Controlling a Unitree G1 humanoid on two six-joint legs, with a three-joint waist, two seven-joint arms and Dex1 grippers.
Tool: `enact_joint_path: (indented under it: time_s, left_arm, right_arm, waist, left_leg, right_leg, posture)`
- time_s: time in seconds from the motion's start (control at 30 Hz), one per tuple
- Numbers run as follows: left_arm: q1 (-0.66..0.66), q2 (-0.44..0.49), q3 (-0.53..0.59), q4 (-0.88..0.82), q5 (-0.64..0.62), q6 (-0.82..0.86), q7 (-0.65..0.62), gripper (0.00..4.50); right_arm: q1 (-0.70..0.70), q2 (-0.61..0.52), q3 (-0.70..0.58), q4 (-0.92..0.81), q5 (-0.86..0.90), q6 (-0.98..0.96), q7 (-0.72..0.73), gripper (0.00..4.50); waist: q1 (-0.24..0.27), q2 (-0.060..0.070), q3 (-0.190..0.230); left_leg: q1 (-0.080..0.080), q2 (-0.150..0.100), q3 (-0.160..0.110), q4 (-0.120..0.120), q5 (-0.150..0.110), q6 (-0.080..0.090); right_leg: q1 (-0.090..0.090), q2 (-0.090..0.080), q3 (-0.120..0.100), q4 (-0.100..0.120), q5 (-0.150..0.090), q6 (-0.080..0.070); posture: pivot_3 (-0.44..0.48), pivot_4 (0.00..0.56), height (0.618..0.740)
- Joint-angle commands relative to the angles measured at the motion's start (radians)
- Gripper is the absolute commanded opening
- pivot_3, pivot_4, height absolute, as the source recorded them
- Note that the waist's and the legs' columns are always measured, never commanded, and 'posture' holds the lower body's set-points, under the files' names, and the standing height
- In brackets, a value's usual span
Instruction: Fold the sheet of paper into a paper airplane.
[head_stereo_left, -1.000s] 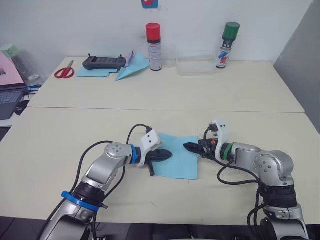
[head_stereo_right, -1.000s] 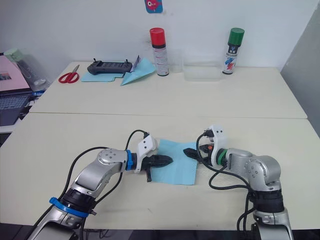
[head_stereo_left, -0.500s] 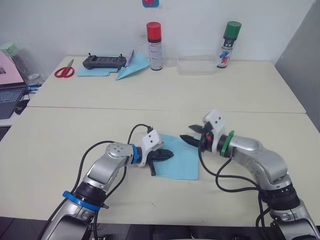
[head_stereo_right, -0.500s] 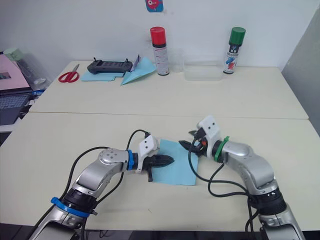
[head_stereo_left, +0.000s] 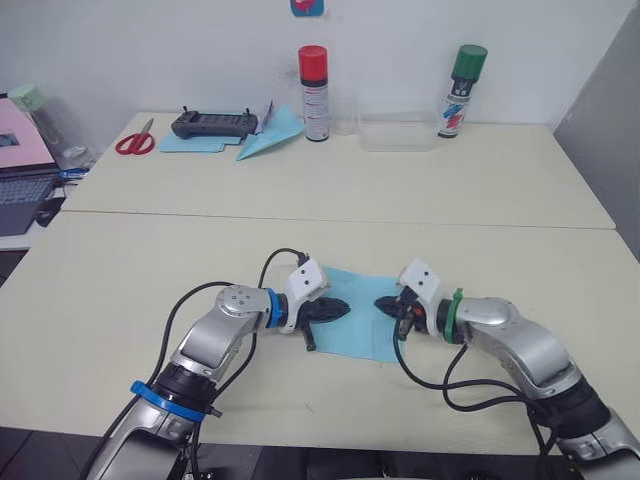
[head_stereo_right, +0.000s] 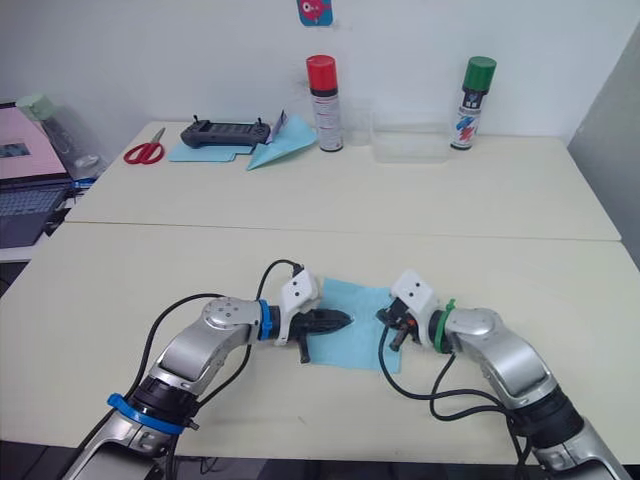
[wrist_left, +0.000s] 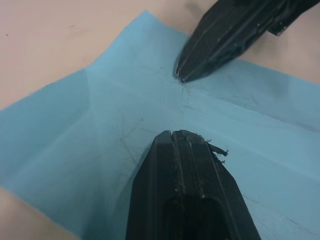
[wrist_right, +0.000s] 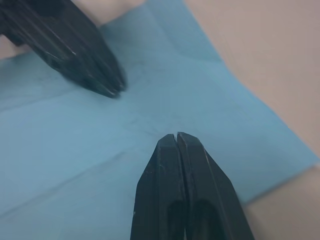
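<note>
Between the two end effectors, on the near part of the counter (head_stereo_left: 130, 270), lies the sheet of paper (head_stereo_left: 362, 318), flat and open, with faint crease lines crossing near its middle. It looks thin and very light, so I judge it will slide on the smooth counter if pushed sideways, and will buckle or tear rather than resist. A fold probably needs one tip pinning the sheet while the other lifts a free corner or edge; the corners lying clear of both tips seem the best places to take hold.

Over the paper's left part sits the left end effector (head_stereo_left: 338, 309), its two black fingers pressed together with nothing between them, the tip pointing toward the sheet's centre. Over the right part, the right end effector (head_stereo_left: 384, 304) is likewise closed on nothing, its tip facing the other across a small gap. Both tips are low over the paper, though contact cannot be confirmed.

Around the sheet the counter is bare, so nothing hinders a fold except the arms' own cables trailing just beside the paper.

Well beyond the sheet, at the counter's far edge, stand a red-capped spray can (head_stereo_left: 314, 80), a green-capped spray can (head_stereo_left: 461, 77) and a clear plastic tray (head_stereo_left: 398, 132) between them. Left of the red-capped can lie a finished blue paper plane (head_stereo_left: 270, 141), a black handheld controller (head_stereo_left: 212, 124) on another blue sheet, and red scissors (head_stereo_left: 133, 143).
</note>
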Motion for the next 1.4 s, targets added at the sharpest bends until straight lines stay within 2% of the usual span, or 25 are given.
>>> enact_joint_path:
  time_s: [0.03,0.23,0.4,0.5,0.73,1.4]
  left_arm:
    - [0.018,0.008,-0.019,0.024,0.037,0.013,0.012,0.00]
    - [0.021,0.011,-0.020,0.027,0.040,0.005,0.011,0.00]
    - [0.019,0.009,-0.022,0.036,0.046,-0.006,0.010,0.00]
    - [0.020,0.005,-0.027,0.034,0.048,-0.008,0.012,0.00]
    - [0.020,-0.001,-0.029,0.028,0.049,-0.004,0.014,0.00]
    - [0.018,-0.003,-0.022,0.040,0.062,-0.014,0.020,0.00]
  right_arm:
    - [0.044,-0.034,-0.067,0.032,-0.038,-0.005,-0.023,0.04]
    - [0.046,0.049,-0.226,-0.011,0.047,0.006,-0.068,0.04]
    - [0.020,0.102,-0.288,-0.017,0.083,0.031,-0.083,0.04]
    - [0.006,0.149,-0.321,-0.022,0.157,0.125,-0.086,0.63]
    - [-0.007,0.148,-0.277,0.019,0.113,0.167,-0.108,3.10]
    - [-0.033,0.231,-0.330,0.005,0.220,0.332,-0.137,3.10]
  waist:
    - [0.001,0.000,0.000]
    - [0.001,0.000,0.000]
    - [0.001,0.000,0.000]
    - [0.001,0.000,0.000]
    - [0.002,0.000,0.000]
    - [0.002,0.000,0.000]
  left_leg:
    - [0.000,0.000,0.000,0.000,0.000,0.000]
    - [0.000,0.000,0.000,0.000,0.000,0.000]
    - [0.000,0.000,0.000,0.000,0.000,0.000]
    - [0.000,0.000,0.000,0.000,0.000,0.000]
    - [0.000,0.000,0.000,0.000,0.000,0.000]
    - [0.001,0.000,0.000,0.000,0.000,0.000]
  right_leg:
    - [0.000,0.000,0.000,0.000,0.000,0.000]
    - [0.000,0.000,0.000,0.000,0.000,0.000]
    - [0.000,0.000,0.000,0.001,0.000,0.000]
    - [0.000,0.000,0.000,0.001,0.000,0.000]
    - [0.000,0.000,0.000,0.001,0.000,0.000]
    - [0.000,0.000,0.000,0.002,0.000,0.000]
  posture:
    - [0.000,0.150,0.740]
    - [0.000,0.150,0.740]
    - [0.000,0.150,0.740]
    - [0.000,0.150,0.740]
    - [0.000,0.150,0.740]
    - [0.000,0.150,0.740]
